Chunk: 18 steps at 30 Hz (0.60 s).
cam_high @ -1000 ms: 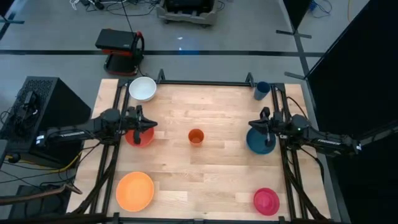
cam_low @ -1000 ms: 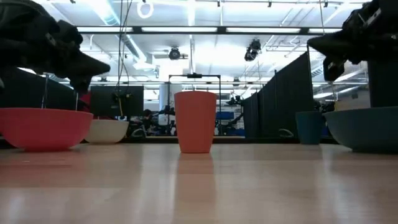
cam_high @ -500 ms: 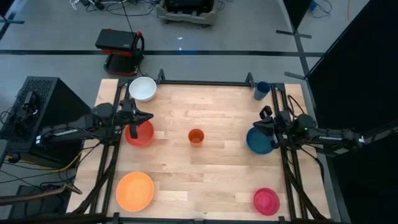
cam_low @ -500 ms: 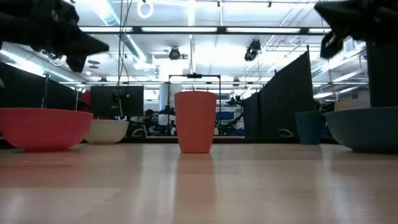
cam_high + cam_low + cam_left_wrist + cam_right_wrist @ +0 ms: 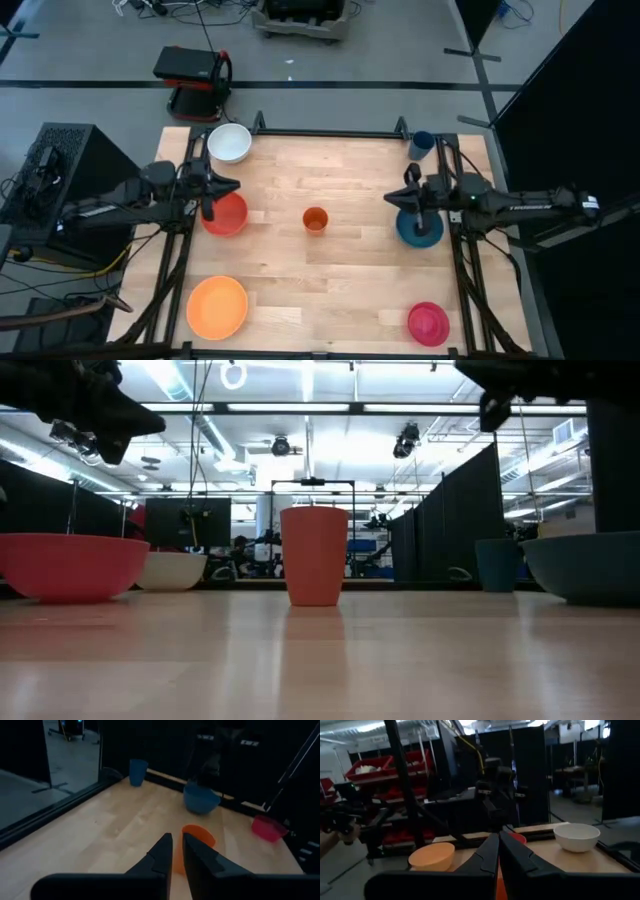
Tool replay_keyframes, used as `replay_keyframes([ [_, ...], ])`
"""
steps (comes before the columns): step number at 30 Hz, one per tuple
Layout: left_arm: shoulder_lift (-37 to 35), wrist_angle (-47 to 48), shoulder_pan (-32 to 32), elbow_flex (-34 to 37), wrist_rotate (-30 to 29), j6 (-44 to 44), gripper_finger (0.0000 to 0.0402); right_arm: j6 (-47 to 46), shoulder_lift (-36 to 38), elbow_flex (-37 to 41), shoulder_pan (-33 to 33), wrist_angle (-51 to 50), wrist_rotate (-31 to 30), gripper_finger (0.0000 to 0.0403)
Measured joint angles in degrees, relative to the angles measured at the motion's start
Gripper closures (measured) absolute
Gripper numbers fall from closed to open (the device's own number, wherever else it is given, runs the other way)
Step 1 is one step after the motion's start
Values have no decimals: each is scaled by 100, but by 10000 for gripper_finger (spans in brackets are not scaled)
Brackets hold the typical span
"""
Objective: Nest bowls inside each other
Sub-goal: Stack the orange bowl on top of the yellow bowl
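Five bowls rest upright on their bases on the wooden table: white [image 5: 229, 143] at far left, red [image 5: 227, 215] at mid left, orange [image 5: 217, 307] at near left, teal-blue [image 5: 418, 227] at mid right, magenta-pink [image 5: 428, 323] at near right. My left gripper [image 5: 232, 185] hangs high over the red bowl's far rim, pointing about level toward the right. In its wrist view a narrow gap [image 5: 177, 845] shows between the fingers, with nothing in it. My right gripper [image 5: 392, 199] is shut and empty, raised just left of the teal-blue bowl and pointing left.
A small orange cup [image 5: 315, 220] stands at the table's middle between the two grippers. A dark-blue cup [image 5: 421, 145] stands at the far right corner. Black frame rails [image 5: 455, 270] run along the table's left and right edges.
Both grippers have risen well above the bowls. My left gripper has drawn back a little toward the table's left and far edges, off the red bowl's middle. My right gripper has reached out from over the teal-blue bowl toward the table's middle. No bowl has moved.
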<state>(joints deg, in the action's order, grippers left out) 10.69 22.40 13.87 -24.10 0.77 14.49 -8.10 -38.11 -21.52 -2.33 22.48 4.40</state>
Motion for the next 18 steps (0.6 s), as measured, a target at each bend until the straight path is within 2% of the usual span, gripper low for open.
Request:
replay_keyframes([
  [6,351,636,-6,-162,-8,346,352,586,-927,-586,-30,-206,-17,403],
  [8,588,583,-11,-161,110,502,338,700,-1122,-677,-55,-221,-19,403],
  [13,1266,470,-11,-191,819,1017,285,708,-1278,-709,-111,-224,-23,403],
  [18,1804,1580,-11,-914,595,623,249,704,-1272,-711,-112,-154,-23,403],
])
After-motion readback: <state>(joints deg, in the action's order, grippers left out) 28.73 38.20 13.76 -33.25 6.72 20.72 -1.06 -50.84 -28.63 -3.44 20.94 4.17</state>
